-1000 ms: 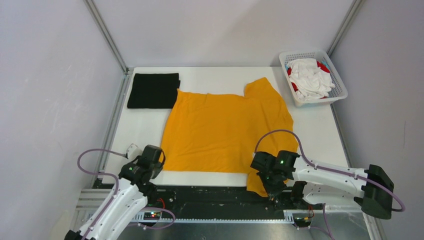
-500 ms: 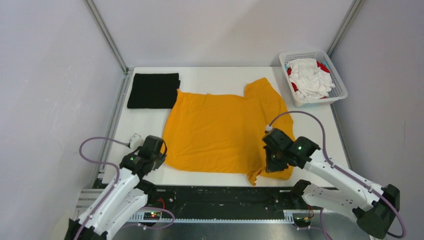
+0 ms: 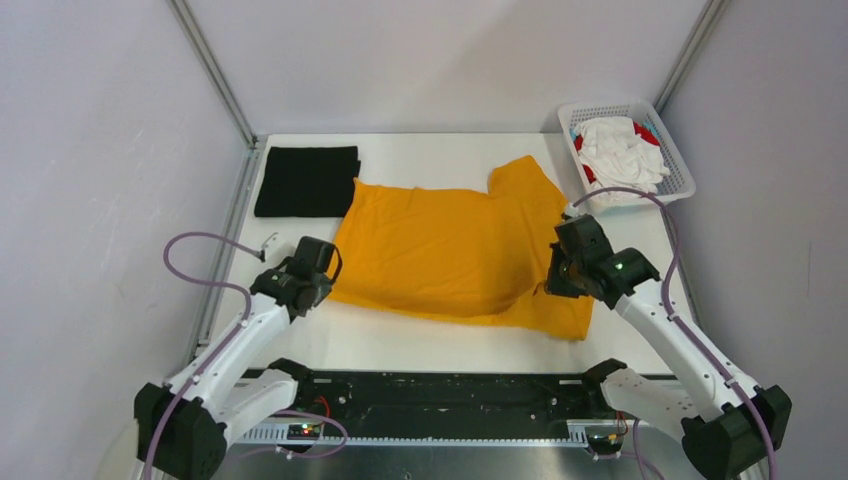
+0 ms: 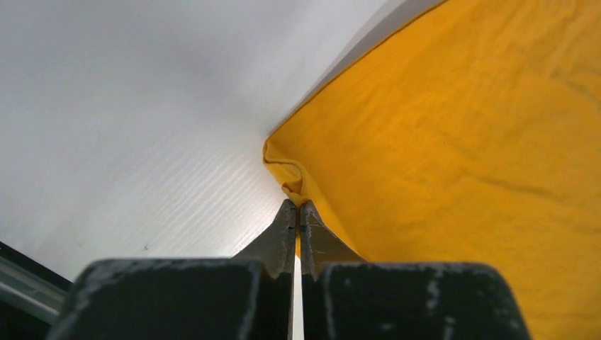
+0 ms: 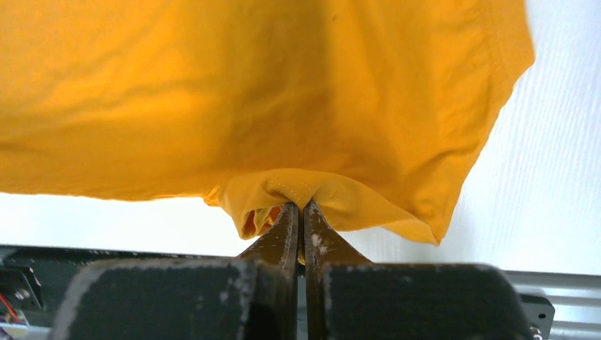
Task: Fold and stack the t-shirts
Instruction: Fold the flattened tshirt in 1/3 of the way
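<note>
A mustard-orange t-shirt [image 3: 450,245] lies spread across the middle of the white table, its near part lifted and doubled over. My left gripper [image 3: 322,280] is shut on the shirt's near left corner [image 4: 292,185]. My right gripper [image 3: 556,282] is shut on the shirt's near right hem [image 5: 301,190] and holds it off the table, the cloth [image 5: 269,92] hanging in front of it. A folded black t-shirt [image 3: 307,180] lies flat at the back left. White and red t-shirts [image 3: 620,152] are bundled in the basket.
A white plastic mesh basket [image 3: 674,165] stands at the back right corner. The table's near edge [image 3: 420,358] meets a black rail with the arm bases. Metal frame posts [image 3: 215,75] rise at the back corners.
Both grippers have moved away from the near edge toward the back, each carrying its corner of the orange shirt; the shirt's near hem has come up and over the rest.
</note>
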Robot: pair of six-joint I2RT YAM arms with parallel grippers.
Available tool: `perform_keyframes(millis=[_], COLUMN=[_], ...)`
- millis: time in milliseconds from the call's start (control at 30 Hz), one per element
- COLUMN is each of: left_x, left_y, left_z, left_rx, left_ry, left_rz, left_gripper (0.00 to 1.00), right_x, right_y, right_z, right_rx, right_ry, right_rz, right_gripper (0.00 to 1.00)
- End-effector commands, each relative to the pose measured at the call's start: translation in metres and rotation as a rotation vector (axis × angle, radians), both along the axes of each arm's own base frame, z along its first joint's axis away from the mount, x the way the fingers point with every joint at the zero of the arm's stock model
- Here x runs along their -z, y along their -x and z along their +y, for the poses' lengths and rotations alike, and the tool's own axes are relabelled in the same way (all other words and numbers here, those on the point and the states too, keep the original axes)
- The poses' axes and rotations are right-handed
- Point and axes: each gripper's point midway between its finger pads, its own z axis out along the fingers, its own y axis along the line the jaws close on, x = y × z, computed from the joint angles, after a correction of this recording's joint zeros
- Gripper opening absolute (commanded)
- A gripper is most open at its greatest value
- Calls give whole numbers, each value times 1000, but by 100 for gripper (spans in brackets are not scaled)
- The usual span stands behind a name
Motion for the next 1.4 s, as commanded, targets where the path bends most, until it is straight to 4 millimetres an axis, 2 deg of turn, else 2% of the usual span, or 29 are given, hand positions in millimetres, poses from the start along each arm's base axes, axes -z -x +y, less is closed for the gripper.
perform_keyframes(millis=[0,267,400,467,567,667,800,1000,1033,1067,1100,1133,1167,1200,1267,1300,1367], left_x=[-17,-16,-14,-12,-8,-7,-6,14,12,14,16,16,16,10,-3,-8,-19], left_y=[-24,-51,-61,-65,-71,-76,-84,-95,-102,-108,-110,-116,-118,-122,-127,-128,-127], left_z=[10,14,15,15,14,16,19,26,24,24,24,23,22,21,22,22,20], left_rx=[-26,-50,-56,-53,-40,-43,-65,-94,-91,-81,-75,-66,-60,-55,-51,-46,-34], left_ry=[-69,-98,-102,-107,-115,-133,-149,-183,-179,-186,-194,-200,-198,-198,-203,-201,-189], left_rz=[-37,-19,-6,0,24,30,28,102,98,113,121,128,130,116,84,72,42], left_gripper=[0,0,0,0,0,0,0,2,6,24,36,56,66,88,98,99,100], right_x=[-25,-26,-32,-28,-22,-28,-21,-1,2,9,7,18,13,21,18,11,1], right_y=[-33,-64,-83,-91,-112,-128,-145,-174,-179,-187,-195,-201,-210,-218,-235,-245,-248], right_z=[-2,-5,1,2,-9,-11,-5,-2,-2,-2,-1,0,1,1,1,1,-4], right_rx=[6,-4,-78,-118,-121,-122,-172,-172,-164,-157,-150,-143,-142,-140,-105,-79,-25], right_ry=[-22,-23,-6,18,107,120,121,105,101,95,91,91,90,93,99,95,104], right_rz=[-103,-104,-128,-124,-134,-158,-161,-142,-139,-128,-135,-107,-123,-109,-118,-133,-145], right_gripper=[0,0,0,0,0,0,0,2,2,4,11,15,23,31,40,43,74])
